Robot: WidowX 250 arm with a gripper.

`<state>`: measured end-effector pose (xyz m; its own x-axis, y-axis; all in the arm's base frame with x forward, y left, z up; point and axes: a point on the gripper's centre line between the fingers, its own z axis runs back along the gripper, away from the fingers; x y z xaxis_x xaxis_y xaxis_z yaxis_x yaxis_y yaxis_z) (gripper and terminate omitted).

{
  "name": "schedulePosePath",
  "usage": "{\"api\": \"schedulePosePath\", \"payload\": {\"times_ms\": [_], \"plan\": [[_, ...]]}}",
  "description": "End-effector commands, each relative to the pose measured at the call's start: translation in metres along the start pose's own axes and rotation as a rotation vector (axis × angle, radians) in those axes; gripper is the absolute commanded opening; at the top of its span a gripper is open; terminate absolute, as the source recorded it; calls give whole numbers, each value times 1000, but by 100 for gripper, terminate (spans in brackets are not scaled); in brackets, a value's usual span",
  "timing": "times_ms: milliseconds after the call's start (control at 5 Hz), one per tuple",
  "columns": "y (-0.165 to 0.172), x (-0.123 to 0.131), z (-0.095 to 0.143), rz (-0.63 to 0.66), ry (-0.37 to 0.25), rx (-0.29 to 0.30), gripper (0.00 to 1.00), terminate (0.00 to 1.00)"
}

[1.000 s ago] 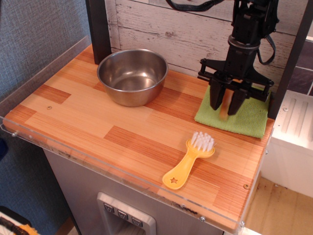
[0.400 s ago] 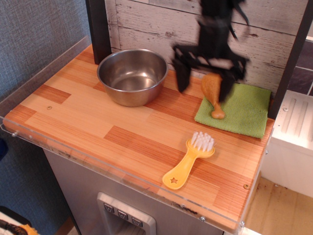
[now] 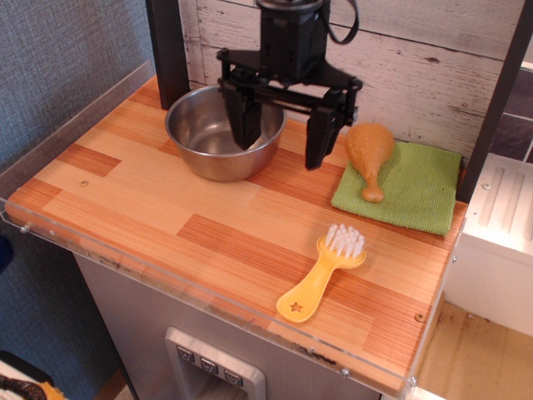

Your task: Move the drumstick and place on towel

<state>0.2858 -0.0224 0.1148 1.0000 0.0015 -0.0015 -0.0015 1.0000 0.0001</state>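
Observation:
The tan-orange drumstick (image 3: pixel 370 157) lies on the green towel (image 3: pixel 408 192) at the back right of the counter, its meaty end at the towel's back left edge and its bone handle pointing forward. My gripper (image 3: pixel 281 133) is open and empty. It hangs above the counter between the steel bowl and the towel, its left finger over the bowl's right side and its right finger (image 3: pixel 321 137) just left of the drumstick, apart from it.
A steel bowl (image 3: pixel 218 133) stands at the back left centre. A yellow star-marked brush (image 3: pixel 323 272) with white bristles lies near the front right. A clear plastic rim (image 3: pixel 166 283) edges the counter. A white plank wall (image 3: pixel 416 58) stands behind.
My gripper let go of the drumstick on the towel, opened wide, rose and moved left toward the bowl. The drumstick stays on the towel.

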Motion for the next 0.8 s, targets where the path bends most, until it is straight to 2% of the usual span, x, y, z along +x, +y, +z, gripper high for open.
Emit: {"api": "schedulePosePath", "payload": {"times_ms": [0,400,600], "plan": [[16,-17,16,23,-57,85,100,0],[16,-17,16,23,-57,85,100,0],[16,-17,16,23,-57,85,100,100]]}}
